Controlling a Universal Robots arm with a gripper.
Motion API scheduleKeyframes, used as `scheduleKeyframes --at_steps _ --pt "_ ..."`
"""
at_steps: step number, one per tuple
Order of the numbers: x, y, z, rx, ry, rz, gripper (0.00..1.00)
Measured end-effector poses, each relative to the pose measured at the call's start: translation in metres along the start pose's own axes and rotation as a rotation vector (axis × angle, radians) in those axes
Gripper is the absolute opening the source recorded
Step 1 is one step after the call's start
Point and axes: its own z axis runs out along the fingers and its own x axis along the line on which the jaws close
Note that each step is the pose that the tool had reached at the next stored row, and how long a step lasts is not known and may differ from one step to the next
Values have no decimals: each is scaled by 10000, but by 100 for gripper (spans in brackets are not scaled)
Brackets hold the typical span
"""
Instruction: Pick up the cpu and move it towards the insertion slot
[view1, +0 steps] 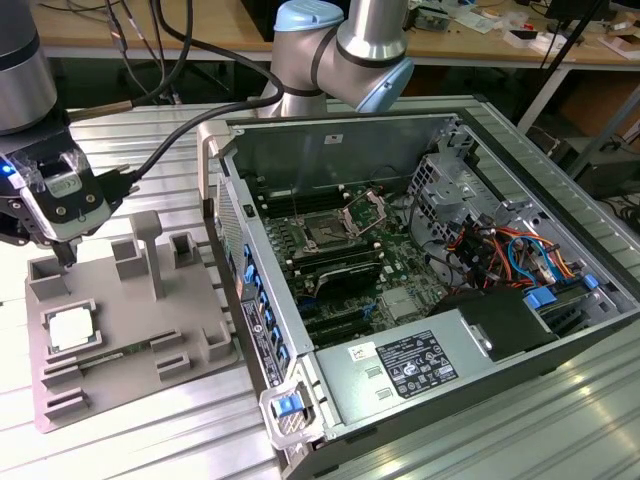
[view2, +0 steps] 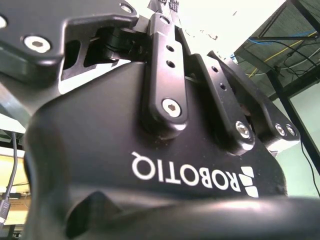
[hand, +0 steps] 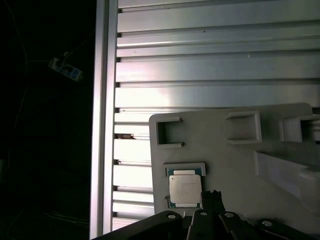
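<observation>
Hovering hand (view1: 65, 257) just above cpu (view1: 68, 328), unlifted on grey tray (view1: 120, 300) | grip: closed, empty | insertion slot (view1: 328, 232) well apart, pickup not yet done

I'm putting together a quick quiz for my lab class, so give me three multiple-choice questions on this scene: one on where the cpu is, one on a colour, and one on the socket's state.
1. The cpu lies: A on the tray; B inside the computer case; C on the floor.
2. The tray is: A red; B grey; C green.
3. The insertion slot is: A covered by a fan; B holding a chip; C empty.

Answers: A, the cpu sits flat on the tray near the gripper; B, its plastic is plain grey; C, its dark centre shows bare.
</observation>
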Motion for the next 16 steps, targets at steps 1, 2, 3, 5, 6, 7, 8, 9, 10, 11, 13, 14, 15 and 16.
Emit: scheduleKeyframes --at_steps 1,2,3,5,6,7,8,9,10,11,13,14,15,16 --pt "0 0 1 0 0 0 11" --pt "0 0 4 0 0 0 11" --pt "0 0 8 0 0 0 11" --pt "0 0 13 0 0 0 11" --pt "0 -1 16 0 0 0 11" --pt "0 -1 19 0 0 0 11" --pt "0 -1 22 0 0 0 11" --pt "0 -1 26 0 1 0 11" --pt "0 -1 28 0 1 0 11" --pt "0 -1 30 0 0 0 11" --pt "0 -1 34 0 1 0 11" --pt "0 -1 37 0 1 0 11" --pt "0 -1 40 0 0 0 11" --pt "0 -2 43 0 0 0 11"
